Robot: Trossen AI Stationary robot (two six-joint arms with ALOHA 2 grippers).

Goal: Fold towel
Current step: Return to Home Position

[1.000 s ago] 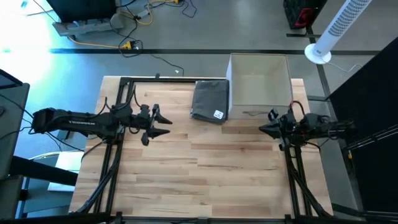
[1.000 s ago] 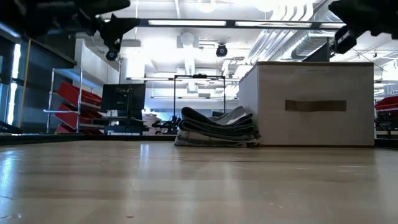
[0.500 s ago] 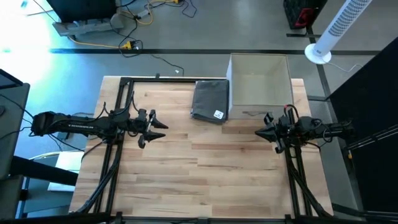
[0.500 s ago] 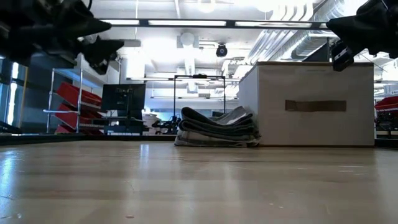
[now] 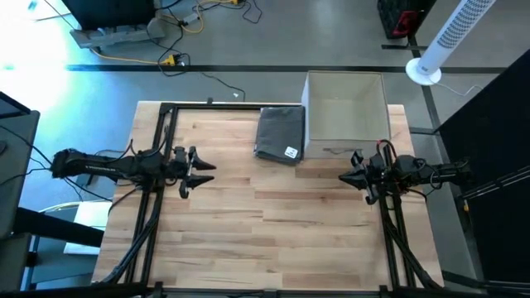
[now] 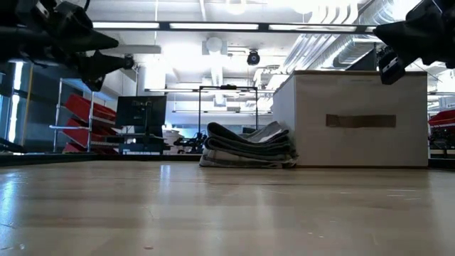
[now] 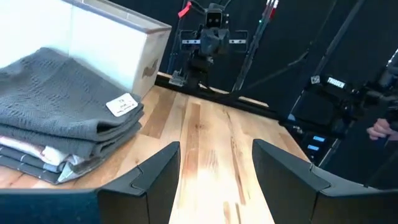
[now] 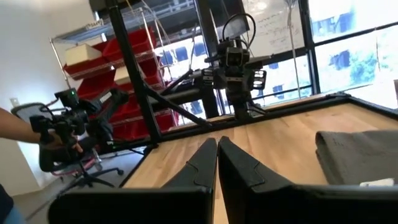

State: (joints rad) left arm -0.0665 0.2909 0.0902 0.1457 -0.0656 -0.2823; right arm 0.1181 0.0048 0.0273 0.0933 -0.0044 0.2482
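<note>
Evidently the folding is done, with the towels (image 5: 280, 135) stacked at the far edge of the surface (image 5: 273, 223) just beside the box (image 5: 346, 112), so the left gripper (image 5: 205, 169), spread and empty, and the right gripper (image 5: 346, 175), pinched closed on nothing, need only retreat to rest.

Light wooden table (image 5: 273, 232), seen from above, its planks running from the left gripper (image 5: 209, 171) across to the right gripper (image 5: 343, 176). A stack of folded towels (image 5: 279, 132), gray one uppermost, lies at the far edge, beyond and between the two grippers. A white box (image 5: 346, 112) stands just beside the stack, directly beyond the right gripper. A black frame (image 5: 166, 116) borders the corner beyond the left gripper.
</note>
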